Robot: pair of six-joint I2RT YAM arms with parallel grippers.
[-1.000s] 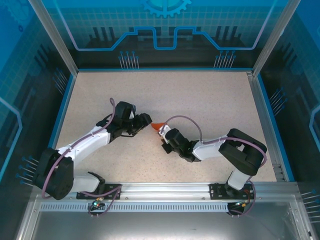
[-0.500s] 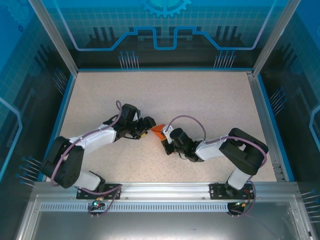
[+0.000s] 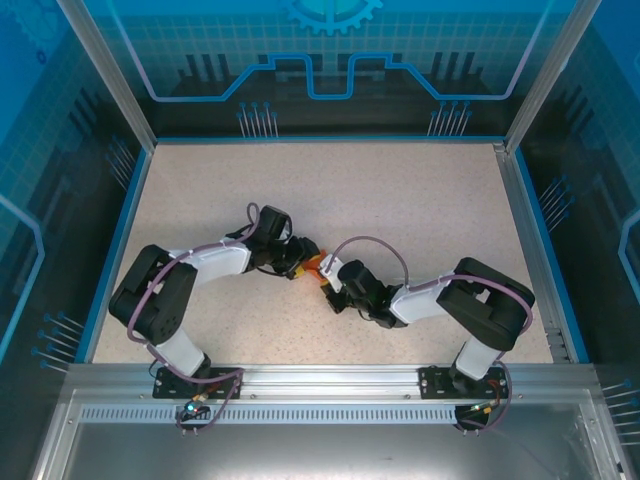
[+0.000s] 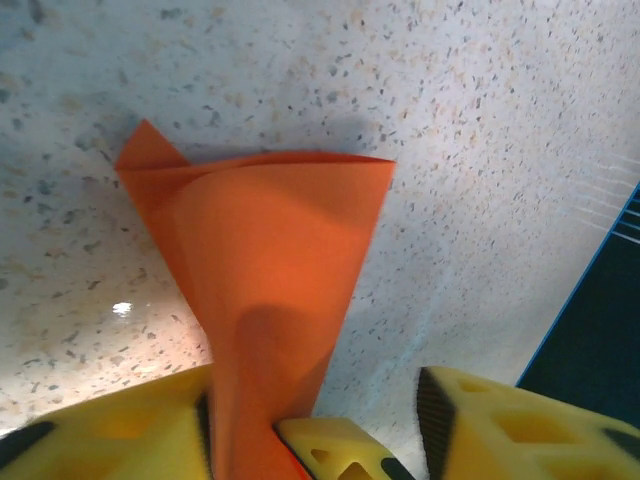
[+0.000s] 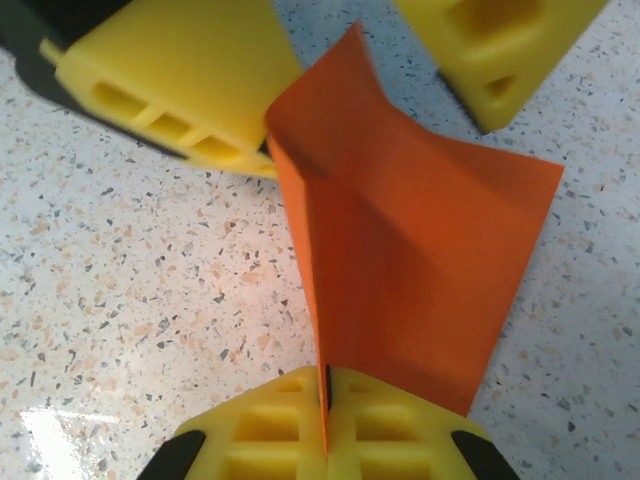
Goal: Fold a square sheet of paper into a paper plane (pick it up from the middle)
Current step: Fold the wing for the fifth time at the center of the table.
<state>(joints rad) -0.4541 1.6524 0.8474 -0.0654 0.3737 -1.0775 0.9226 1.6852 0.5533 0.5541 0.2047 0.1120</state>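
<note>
The square sheet of paper (image 5: 400, 250) is bright orange and folded into a creased, tapering, plane-like shape. It stands on edge just above the speckled table (image 3: 420, 200). My right gripper (image 5: 325, 395) is shut on its narrow end, the fold pinched between both pads. My left gripper (image 4: 315, 400) faces it, open, with its yellow fingers (image 5: 170, 80) on either side of the paper's far part. One left finger (image 4: 100, 430) lies against the paper; the other stands well off it. From above, the paper (image 3: 315, 264) sits between the left gripper (image 3: 300, 266) and the right gripper (image 3: 326, 283).
A blue rim (image 3: 120, 240) and metal posts border the table. Both arms are folded in near the middle front, with their cables looped above them. The right gripper's fingertip (image 4: 335, 450) pokes between my left fingers.
My left arm has swung right and its fingers have come round the paper, narrowing. The right gripper has kept its grip and shifted slightly toward the near edge.
</note>
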